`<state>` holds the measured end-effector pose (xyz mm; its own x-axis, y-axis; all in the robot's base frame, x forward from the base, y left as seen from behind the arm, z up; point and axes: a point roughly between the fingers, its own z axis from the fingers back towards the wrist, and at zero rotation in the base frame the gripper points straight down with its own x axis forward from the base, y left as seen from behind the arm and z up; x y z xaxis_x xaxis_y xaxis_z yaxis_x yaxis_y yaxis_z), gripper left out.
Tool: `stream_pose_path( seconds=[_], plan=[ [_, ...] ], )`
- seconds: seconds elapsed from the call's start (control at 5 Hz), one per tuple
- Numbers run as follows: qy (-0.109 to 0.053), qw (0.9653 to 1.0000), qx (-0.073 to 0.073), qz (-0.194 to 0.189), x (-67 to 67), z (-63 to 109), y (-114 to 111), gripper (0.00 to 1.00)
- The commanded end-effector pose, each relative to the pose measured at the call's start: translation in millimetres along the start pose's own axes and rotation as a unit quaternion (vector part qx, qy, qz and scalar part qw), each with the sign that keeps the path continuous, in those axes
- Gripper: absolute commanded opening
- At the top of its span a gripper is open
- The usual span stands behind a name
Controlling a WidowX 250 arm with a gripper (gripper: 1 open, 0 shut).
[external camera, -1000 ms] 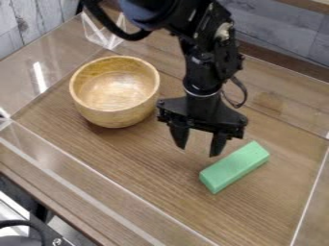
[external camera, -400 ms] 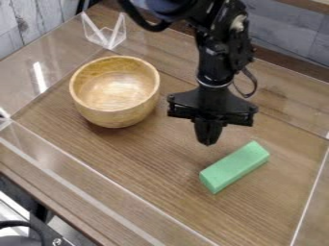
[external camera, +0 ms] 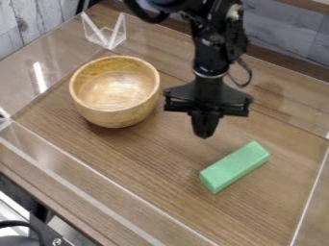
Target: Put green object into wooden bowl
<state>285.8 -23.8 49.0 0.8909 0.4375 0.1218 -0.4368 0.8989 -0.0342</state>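
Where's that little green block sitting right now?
In the camera view, the green block lies flat on the wooden table toward the lower right, apart from the wooden bowl at the left and below the robot's shut fingers, which hold nothing.

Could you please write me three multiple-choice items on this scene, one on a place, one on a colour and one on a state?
1. Where does the green object lie?
A. inside the wooden bowl
B. on the table, apart from the bowl
C. between the gripper's fingers

2. What colour is the wooden bowl?
A. light tan
B. dark blue
C. white

3. How is the gripper?
A. wide open
B. shut on the block
C. shut, holding nothing

Answers:
1 B, the block rests on the table, right of the bowl.
2 A, its grain is pale tan.
3 C, its fingers meet in a point above the table, away from the block.
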Motion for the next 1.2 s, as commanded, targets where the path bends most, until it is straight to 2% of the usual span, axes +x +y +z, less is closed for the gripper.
stream_pose_path(
  seconds=[0.0, 0.4, 0.6, 0.8, 1.0],
  plan=[
    [-0.012, 0.9992, -0.018, -0.033, 4.9, 19.6, 5, 1.00],
    [0.002, 0.9978, -0.027, -0.060, -7.5, 17.2, -10, 1.00],
    [0.006, 0.9971, -0.032, -0.069, -24.2, 16.5, -33, 1.00],
    [0.006, 0.9964, -0.034, -0.077, -39.3, 9.2, -56, 1.00],
    [0.006, 0.9927, -0.037, -0.115, -44.8, -10.2, -54, 1.00]
  ],
)
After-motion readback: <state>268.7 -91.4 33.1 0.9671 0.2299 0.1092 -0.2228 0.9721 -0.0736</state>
